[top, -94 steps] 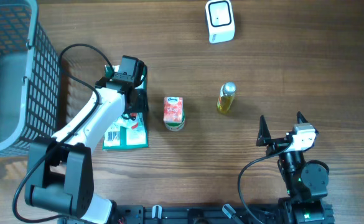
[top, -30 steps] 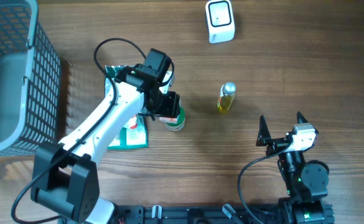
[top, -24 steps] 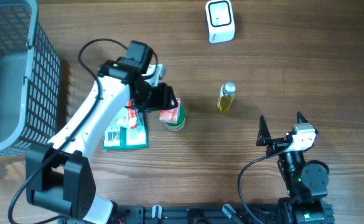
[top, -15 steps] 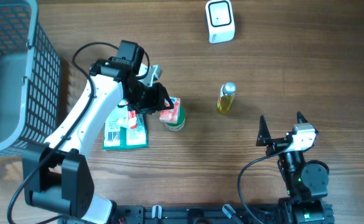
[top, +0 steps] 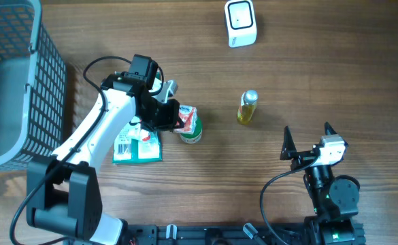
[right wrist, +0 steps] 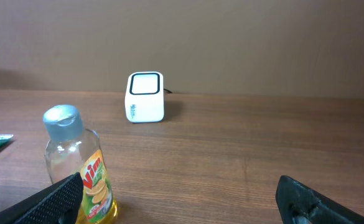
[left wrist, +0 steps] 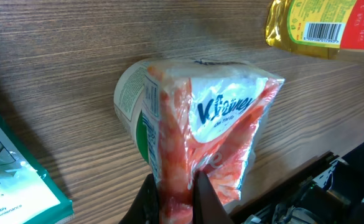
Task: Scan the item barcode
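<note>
Two fingers of the left gripper (left wrist: 172, 199) are pinched tight on just the thin film edge of the Kleenex tissue pack (left wrist: 213, 143), mid-table against a green-and-white tub (left wrist: 129, 99), well apart from the scanner (top: 240, 23). The right gripper (top: 307, 129) gapes wide, empty. Risk: slick wrap slips on lifting, or the pack swings, hiding its barcode.

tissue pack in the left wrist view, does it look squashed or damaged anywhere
Yes, slightly. The tissue pack is pinched along one edge by the left gripper, so its soft wrapper is bunched into a narrow crease there. It lies against the white and green tub. No tear or spill shows.
</note>
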`<action>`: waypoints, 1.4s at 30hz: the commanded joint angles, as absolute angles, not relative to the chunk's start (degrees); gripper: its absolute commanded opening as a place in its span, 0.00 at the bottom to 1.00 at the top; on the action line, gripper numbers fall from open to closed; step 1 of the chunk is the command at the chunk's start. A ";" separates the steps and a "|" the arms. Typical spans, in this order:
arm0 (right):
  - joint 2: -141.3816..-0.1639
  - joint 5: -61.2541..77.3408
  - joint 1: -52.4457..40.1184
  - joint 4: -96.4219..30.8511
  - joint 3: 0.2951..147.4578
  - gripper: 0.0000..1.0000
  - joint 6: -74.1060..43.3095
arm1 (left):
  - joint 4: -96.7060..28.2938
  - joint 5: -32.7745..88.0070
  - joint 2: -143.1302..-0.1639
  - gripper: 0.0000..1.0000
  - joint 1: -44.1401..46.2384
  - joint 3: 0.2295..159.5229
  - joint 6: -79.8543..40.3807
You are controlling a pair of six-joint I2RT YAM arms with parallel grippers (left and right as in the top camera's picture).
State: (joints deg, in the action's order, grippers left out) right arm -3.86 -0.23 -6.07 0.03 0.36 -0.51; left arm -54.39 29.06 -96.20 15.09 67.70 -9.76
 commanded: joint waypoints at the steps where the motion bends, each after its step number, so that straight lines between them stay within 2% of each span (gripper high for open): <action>1: -3.62 -0.78 -6.24 0.40 0.30 1.00 -0.05 | -55.29 28.91 -91.85 0.04 14.72 69.97 -9.45; 4: -3.62 -0.78 -6.24 0.38 0.30 1.00 -0.05 | -56.93 24.71 -85.58 0.04 12.64 73.87 -10.09; 9: -3.60 -0.78 -6.24 0.40 0.32 1.00 -0.03 | -60.66 -4.54 -81.19 0.04 13.15 73.93 -24.29; 14: -3.60 -0.78 -6.24 0.38 0.30 1.00 -0.05 | -65.95 -23.31 -86.04 0.04 21.78 73.89 -32.38; 22: -3.60 -0.78 -6.24 0.38 0.30 1.00 -0.05 | -65.32 -26.65 -103.26 0.04 35.68 73.89 -35.40; 28: -3.62 -0.78 -6.24 0.40 0.30 1.00 -0.05 | -60.38 -26.48 -105.34 0.04 42.87 73.89 -34.92; 38: -3.60 -0.78 -6.24 0.40 0.30 1.00 -0.01 | -59.55 -26.79 -105.34 0.04 45.58 73.89 -34.76; 42: -3.60 -0.78 -6.24 0.38 0.32 1.00 -0.05 | -60.42 -40.60 -105.34 0.04 45.47 73.89 -34.81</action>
State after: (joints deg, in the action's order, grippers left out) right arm -3.86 -0.23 -6.07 0.03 0.36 -0.51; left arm -60.27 -29.89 -105.01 45.39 73.56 -33.78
